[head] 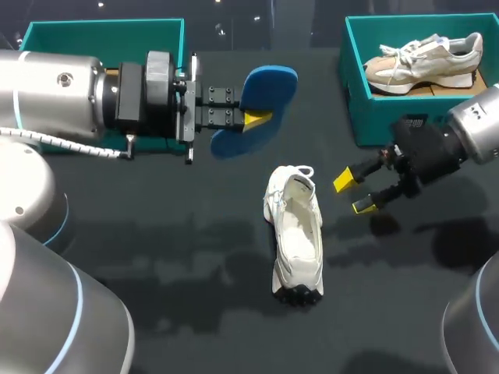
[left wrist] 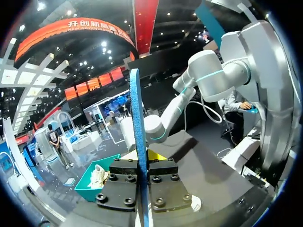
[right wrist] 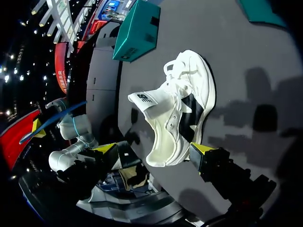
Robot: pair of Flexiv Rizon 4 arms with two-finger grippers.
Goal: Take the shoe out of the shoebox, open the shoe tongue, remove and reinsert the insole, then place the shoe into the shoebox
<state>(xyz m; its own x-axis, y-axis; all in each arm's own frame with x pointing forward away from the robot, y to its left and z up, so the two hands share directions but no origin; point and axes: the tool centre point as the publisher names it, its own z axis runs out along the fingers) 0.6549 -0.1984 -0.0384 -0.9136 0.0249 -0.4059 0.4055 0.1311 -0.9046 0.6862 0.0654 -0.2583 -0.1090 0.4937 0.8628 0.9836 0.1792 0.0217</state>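
- Left gripper (head: pixel 254 118): fingers closed from two sides on the blue insole (head: pixel 269 86). It is held in the air above the table (head: pixel 195 257), between the left shoebox and the shoe. In the left wrist view the insole (left wrist: pixel 137 132) stands edge-on between the two finger blocks and reaches well ahead of the yellow tips.
- Left shoebox (head: pixel 101 35): teal, at the far left of the table, partly hidden behind the left arm. Its contents cannot be made out.
- White shoe (head: pixel 296 234): out of either box, lying on the table near the middle with its opening facing up. It is below and to the right of the held insole and not touching it. The right wrist view shows the tongue (right wrist: pixel 147 100) lifted up and away from the opening.
- Right gripper (head: pixel 352 193): fingers spread wide with nothing between them, just to the right of the shoe's laced end and apart from it.
- Right shoebox (head: pixel 390 117): teal, at the far right of the table, behind the right gripper. A second shoe (head: pixel 425 62), beige and white, lies inside it.
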